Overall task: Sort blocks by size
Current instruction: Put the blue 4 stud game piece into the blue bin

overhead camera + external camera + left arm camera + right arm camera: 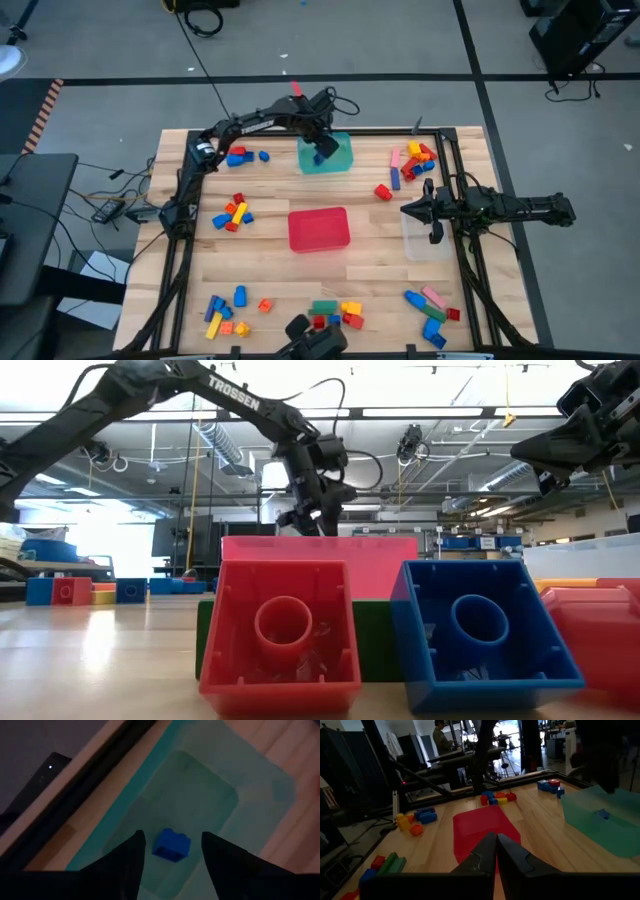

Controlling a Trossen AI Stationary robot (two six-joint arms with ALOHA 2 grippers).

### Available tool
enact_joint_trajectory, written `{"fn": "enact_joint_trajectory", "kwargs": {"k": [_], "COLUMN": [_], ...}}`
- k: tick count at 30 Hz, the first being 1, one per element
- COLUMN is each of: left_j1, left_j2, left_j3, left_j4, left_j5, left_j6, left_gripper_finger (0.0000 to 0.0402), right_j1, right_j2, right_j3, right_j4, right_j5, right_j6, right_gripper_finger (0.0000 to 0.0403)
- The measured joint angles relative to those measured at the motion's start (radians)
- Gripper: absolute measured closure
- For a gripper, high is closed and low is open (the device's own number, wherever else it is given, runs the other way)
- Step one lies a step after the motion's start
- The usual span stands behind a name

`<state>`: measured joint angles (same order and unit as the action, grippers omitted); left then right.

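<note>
Over the teal tub (338,158), left jaws (172,851) stood parted, blue block (171,845) loose between them (right jaws (496,851) shut, empty).

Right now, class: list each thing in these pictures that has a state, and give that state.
left gripper: open, above the teal tub
blue block: lying in the teal tub, free between the fingers
teal tub: upright
red tub: upright
right gripper: shut, holding nothing
</note>
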<state>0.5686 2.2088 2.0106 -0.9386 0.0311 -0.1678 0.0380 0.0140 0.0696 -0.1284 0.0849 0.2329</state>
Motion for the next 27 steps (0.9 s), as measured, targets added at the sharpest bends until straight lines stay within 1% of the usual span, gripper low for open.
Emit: {"fn": "enact_joint_trajectory", "kwargs": {"k": [6,11,13,17,20,24,27], "left_j1": [-0.002,-0.035,-0.056,-0.101,-0.127,-0.149,-0.159], "left_j2": [-0.059,-0.112,-0.143,-0.193,-0.225,-0.255,-0.301], "left_j3": [0.000,0.000,0.000,0.000,0.000,-0.005,-0.058], "left_j4": [-0.042,-0.086,-0.089,-0.086,-0.096,-0.141,-0.128], "left_j5": [0.000,-0.005,-0.019,-0.089,-0.106,-0.084,-0.021], "left_j6": [-0.001,0.011,0.012,0.011,0.037,0.083,0.116], "left_gripper_finger": [0.0198,0.0198,0.0198,0.0198,0.0198,0.0198,0.0198], "right_j1": [0.000,0.000,0.000,0.000,0.000,0.000,0.000], "right_j2": [0.000,0.000,0.000,0.000,0.000,0.000,0.000], "right_j3": [0.000,0.000,0.000,0.000,0.000,0.000,0.000], "right_j4": [0.000,0.000,0.000,0.000,0.000,0.000,0.000], "right_j5": [0.000,0.000,0.000,0.000,0.000,0.000,0.000], "right_j6": [0.000,0.000,0.000,0.000,0.000,0.000,0.000], "right_gripper_finger": [0.0373,0.0371,0.0372,0.0375,0.0375,0.0373,0.0373]}}
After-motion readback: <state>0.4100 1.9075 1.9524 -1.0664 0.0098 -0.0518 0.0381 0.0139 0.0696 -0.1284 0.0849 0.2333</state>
